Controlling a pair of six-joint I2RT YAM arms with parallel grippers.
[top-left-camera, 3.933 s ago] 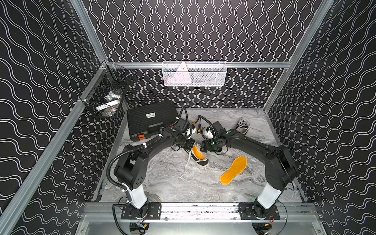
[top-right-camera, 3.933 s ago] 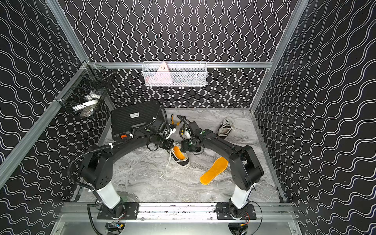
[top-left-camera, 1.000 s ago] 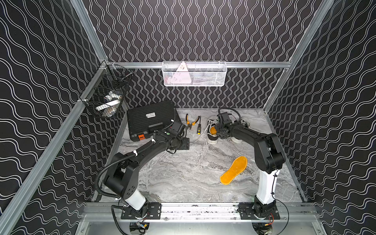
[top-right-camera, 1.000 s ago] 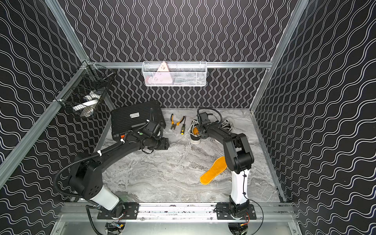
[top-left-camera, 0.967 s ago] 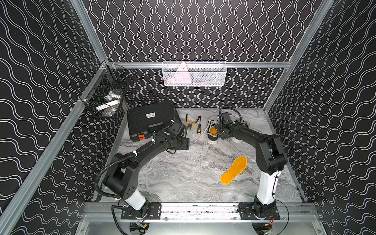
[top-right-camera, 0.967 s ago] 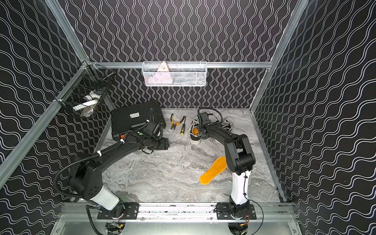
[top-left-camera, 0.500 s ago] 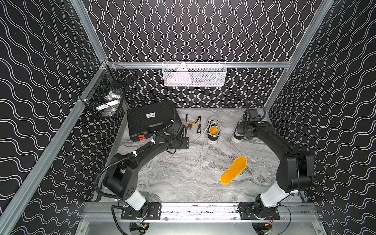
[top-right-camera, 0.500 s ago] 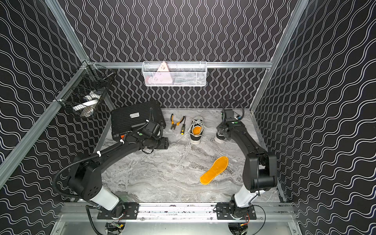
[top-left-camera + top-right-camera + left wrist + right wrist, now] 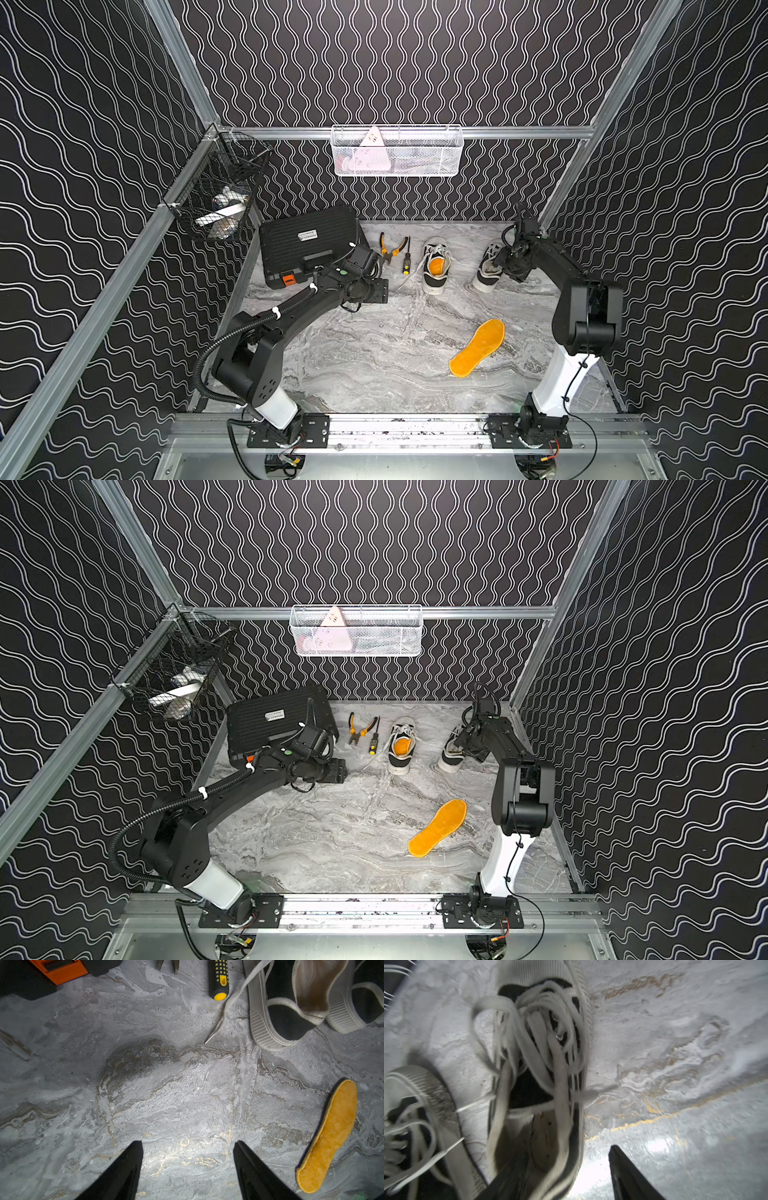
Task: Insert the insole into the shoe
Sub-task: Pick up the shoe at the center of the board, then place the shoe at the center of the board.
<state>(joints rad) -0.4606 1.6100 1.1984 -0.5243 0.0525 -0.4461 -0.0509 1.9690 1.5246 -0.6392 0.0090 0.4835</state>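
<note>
A loose orange insole [image 9: 478, 347] [image 9: 438, 827] lies flat on the marble table, right of centre; it also shows in the left wrist view [image 9: 330, 1134]. At the back stand two black-and-white shoes. One shoe [image 9: 435, 266] has an orange insole inside. The other shoe [image 9: 488, 268] [image 9: 542, 1076] has none, and my right gripper [image 9: 505, 266] [image 9: 571, 1147] is open at its heel, one finger inside the opening and one outside its side wall with a gap. My left gripper [image 9: 376, 291] [image 9: 188, 1145] is open over bare table, holding nothing.
A black case [image 9: 307, 245] lies at the back left, with pliers [image 9: 390, 247] and a screwdriver [image 9: 406, 262] beside it. A white wire basket [image 9: 397, 151] hangs on the back wall, a black one [image 9: 220, 195] on the left rail. Loose laces trail from both shoes.
My right gripper left the shoe with the insole inside and swung right to the other shoe, where its finger now sits in the opening. The left arm has drawn back a little to the left and its gripper has opened.
</note>
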